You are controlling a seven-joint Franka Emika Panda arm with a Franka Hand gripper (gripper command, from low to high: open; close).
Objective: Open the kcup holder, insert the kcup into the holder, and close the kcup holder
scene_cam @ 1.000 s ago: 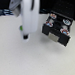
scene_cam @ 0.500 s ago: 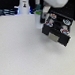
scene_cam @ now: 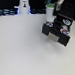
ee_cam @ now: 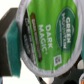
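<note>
kcup (ee_cam: 47,35): fills most of wrist view; green foil top, white rim, printed text partly readable ("DARK MAGIC", "GREEN MOUNTAIN"); tilted in frame. In exterior view, seen as small green-topped pod (scene_cam: 49,7) at the fingertips, above back corner of the black unit.
gripper (scene_cam: 50,10): clamped on the kcup; white finger bodies reach down from top edge of exterior view, pod pinched between them. Teal pad (ee_cam: 11,36) pressed against pod rim on one side in wrist view; opposite finger's pad just shows at the right edge.
arm: enters from top of exterior view, mostly cropped, blurred.
kcup holder (scene_cam: 57,31): black boxy unit on the table, toward the exterior view's right, set at an angle. Drawer looks pulled out toward the exterior view's right; light spots inside, likely pod tops or slots, too blurred to count. Handle detail not resolvable.
kcup vs holder: pod above holder's back end, not in a slot; touching the holder or not, cannot tell.
table (scene_cam: 19,49): pale, flat surface, takes up most of exterior view.
background: white upright object (scene_cam: 23,4) with dark mark, at back on the exterior view's left; blue strip along the rear edge; rest dark and blurred.
wrist view edges: dark shapes around pod, unidentifiable.
</note>
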